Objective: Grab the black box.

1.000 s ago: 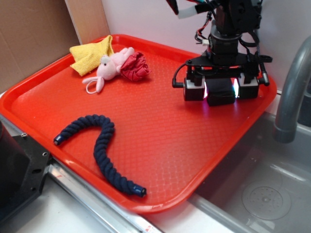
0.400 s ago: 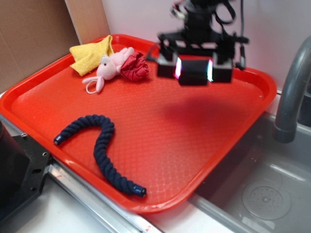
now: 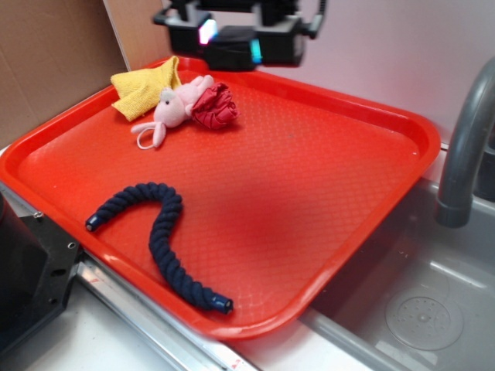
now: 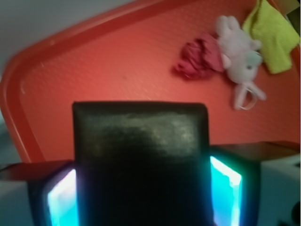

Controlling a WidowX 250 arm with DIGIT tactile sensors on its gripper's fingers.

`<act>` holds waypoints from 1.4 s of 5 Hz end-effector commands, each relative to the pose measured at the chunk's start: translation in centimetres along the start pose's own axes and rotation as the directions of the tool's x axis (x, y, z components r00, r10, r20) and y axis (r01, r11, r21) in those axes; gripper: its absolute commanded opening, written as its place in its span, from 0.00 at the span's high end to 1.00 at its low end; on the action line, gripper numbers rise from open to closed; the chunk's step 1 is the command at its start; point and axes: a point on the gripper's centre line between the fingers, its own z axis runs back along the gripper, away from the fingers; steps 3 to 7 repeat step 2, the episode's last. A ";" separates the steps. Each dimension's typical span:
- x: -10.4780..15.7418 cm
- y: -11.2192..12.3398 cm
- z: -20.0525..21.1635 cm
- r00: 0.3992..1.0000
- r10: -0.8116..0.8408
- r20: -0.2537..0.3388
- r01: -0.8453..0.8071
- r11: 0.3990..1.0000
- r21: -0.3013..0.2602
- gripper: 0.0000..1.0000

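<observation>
A robot gripper (image 3: 230, 48) is hanging high above the far left part of a red tray (image 3: 363, 185), near the top edge of the exterior view. Its two lit pads are pinching the black box (image 3: 230, 56) between them, so the box is sitting in the air, clear of the tray surface. In the wrist view the black box (image 4: 140, 160) is filling the lower middle of the picture, with a glowing cyan pad (image 4: 225, 190) pressing against each side of it and the red tray (image 4: 94, 70) lying far below.

On the tray, below and just left of the gripper, a pink plush toy (image 3: 172, 108) is lying between a yellow cloth (image 3: 143, 89) and a crumpled dark red cloth (image 3: 215, 107), touching both. A dark blue rope (image 3: 165, 236) is curving across the near left part of the tray, well apart from the toy. To the right of the tray, a grey faucet (image 3: 464, 147) is rising over a metal sink (image 3: 418, 301). A brown cardboard panel (image 3: 54, 62) is standing behind the tray on the left.
</observation>
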 end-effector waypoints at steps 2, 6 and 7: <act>-2.5 5.5 4.6 0.986 0.054 0.156 -0.021 0.979 -0.201 1.00; -2.5 5.5 4.6 0.986 0.054 0.156 -0.021 0.979 -0.201 1.00; -2.5 5.5 4.6 0.986 0.054 0.156 -0.021 0.979 -0.201 1.00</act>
